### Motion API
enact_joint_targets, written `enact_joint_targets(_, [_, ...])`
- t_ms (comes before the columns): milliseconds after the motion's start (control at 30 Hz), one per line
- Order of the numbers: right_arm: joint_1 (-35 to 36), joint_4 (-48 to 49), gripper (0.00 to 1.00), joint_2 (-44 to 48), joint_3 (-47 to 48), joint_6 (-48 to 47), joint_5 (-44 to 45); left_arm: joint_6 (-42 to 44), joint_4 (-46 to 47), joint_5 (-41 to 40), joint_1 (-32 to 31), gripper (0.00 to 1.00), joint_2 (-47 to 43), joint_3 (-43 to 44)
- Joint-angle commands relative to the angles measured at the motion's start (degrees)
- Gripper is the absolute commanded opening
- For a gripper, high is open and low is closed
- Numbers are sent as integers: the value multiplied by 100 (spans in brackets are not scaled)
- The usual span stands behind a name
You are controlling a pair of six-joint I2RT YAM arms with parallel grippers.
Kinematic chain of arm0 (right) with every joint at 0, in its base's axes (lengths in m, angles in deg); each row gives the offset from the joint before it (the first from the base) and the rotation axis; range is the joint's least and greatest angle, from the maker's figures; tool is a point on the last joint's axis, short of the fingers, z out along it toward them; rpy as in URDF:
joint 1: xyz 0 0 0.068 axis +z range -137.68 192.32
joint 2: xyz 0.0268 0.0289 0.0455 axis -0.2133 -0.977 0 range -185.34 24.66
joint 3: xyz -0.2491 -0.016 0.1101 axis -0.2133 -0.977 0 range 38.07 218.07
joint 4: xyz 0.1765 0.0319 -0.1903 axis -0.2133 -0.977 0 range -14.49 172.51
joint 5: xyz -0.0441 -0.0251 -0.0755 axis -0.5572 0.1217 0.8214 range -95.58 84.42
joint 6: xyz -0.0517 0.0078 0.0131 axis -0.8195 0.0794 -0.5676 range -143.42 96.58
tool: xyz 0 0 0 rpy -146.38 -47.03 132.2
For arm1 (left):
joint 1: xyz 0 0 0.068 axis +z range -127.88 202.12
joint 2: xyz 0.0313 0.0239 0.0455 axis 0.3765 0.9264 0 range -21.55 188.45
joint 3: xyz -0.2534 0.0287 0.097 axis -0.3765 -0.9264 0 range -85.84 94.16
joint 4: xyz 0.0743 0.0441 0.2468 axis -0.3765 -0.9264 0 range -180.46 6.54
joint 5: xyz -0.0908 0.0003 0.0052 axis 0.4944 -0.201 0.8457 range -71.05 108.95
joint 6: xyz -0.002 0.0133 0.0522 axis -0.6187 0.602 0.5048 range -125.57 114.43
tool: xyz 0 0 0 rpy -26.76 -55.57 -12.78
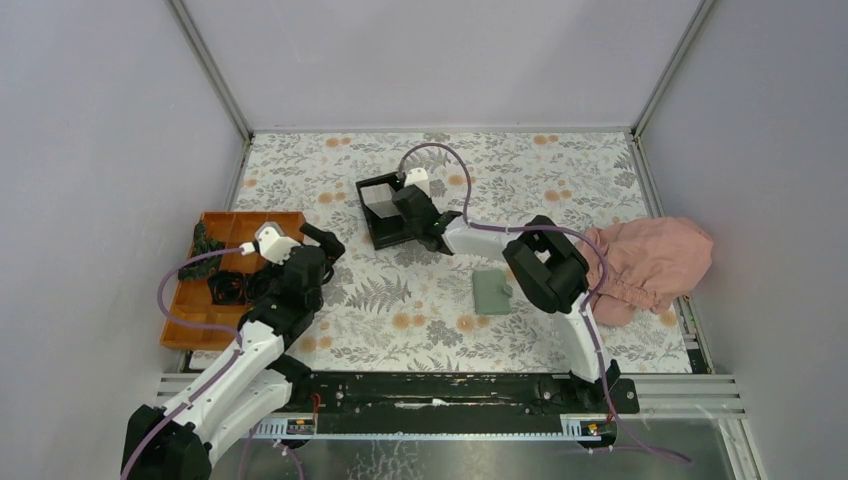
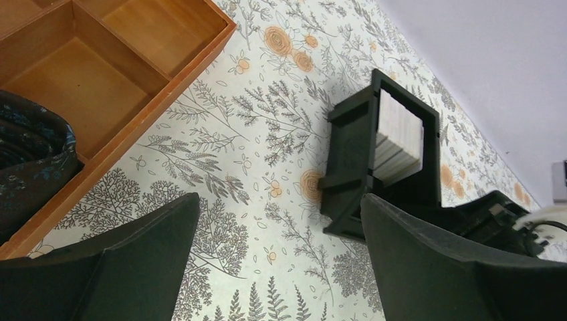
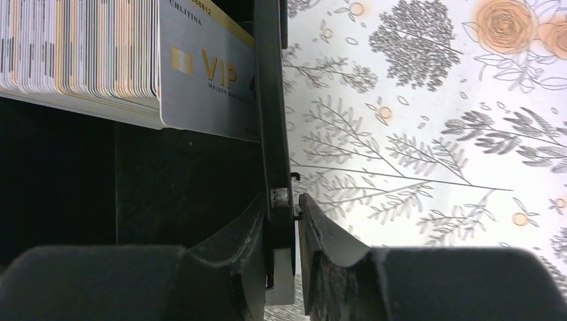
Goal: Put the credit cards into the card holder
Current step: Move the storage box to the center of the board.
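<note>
Credit cards [image 3: 80, 47] standing packed in black box [image 1: 370, 232], 10 o'clock from card holder [image 1: 492, 291]. Thin, stiff, slick: I'd be pinching an exposed edge. Right gripper [image 3: 284, 200] straddling box wall, can't tell if clamping; left gripper [image 2: 279, 200] gaping wide.

— Where are the credit cards [image 3: 80, 53]?
— Stacked on edge in the box [image 3: 271, 100], just ahead of the right jaws. Those jaws straddle the box's wall — one side inside, the other outside.
— And the card holder [image 1: 492, 291]?
— Flat on the worktop [image 1: 400, 320], behind those jaws and apart from the box. A cloth [image 1: 650, 260] lies farther back, to the right.
— The left jaws?
— The tray [image 2: 134, 80] lies to their left; the box stands ahead, to their right.
</note>
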Motion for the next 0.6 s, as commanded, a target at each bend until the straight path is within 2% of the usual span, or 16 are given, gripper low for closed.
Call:
enact_joint_targets(0, [-240, 307, 26, 727, -446, -550, -245, 70, 305, -14, -25, 97, 149, -75])
enact_joint_targets(267, [-574, 393, 27, 1219, -1095, -1066, -517, 146, 564, 95, -50, 97, 532, -81])
enact_joint_targets(567, [-922, 300, 34, 1085, -1057, -1267, -908, 245, 790, 87, -120, 97, 868, -51])
